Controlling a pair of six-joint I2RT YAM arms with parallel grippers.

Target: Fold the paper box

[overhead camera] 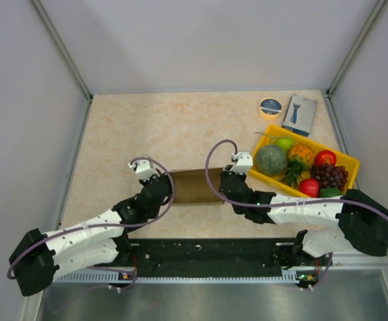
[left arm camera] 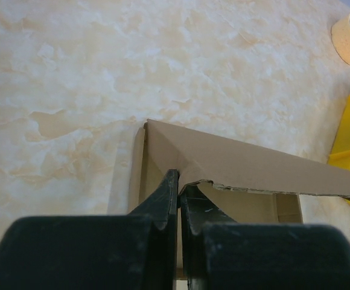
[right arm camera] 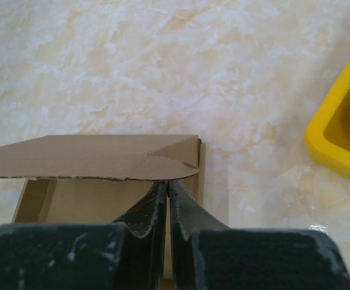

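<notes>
The paper box [overhead camera: 194, 187] is a brown cardboard carton lying between my two grippers, with its top flap [left arm camera: 253, 163] folded over an open inside. My left gripper [overhead camera: 160, 188] is shut, its tips [left arm camera: 179, 179] wedged at the flap's left corner fold, where the flap's torn edge curls over one fingertip. My right gripper [overhead camera: 230, 184] is shut too. Its tips [right arm camera: 167, 182] are tucked just under the flap's rounded right tab [right arm camera: 163, 166], beside the box's right end wall [right arm camera: 201, 163]. I see cardboard clamped between the left pair of jaws.
A yellow tray [overhead camera: 349, 160] of toy fruit stands close to the right of the box, and its corner shows in the right wrist view [right arm camera: 335, 142]. Behind it lie a tape roll [overhead camera: 270, 106] and a small blue-and-white box [overhead camera: 300, 114]. Walls enclose the table.
</notes>
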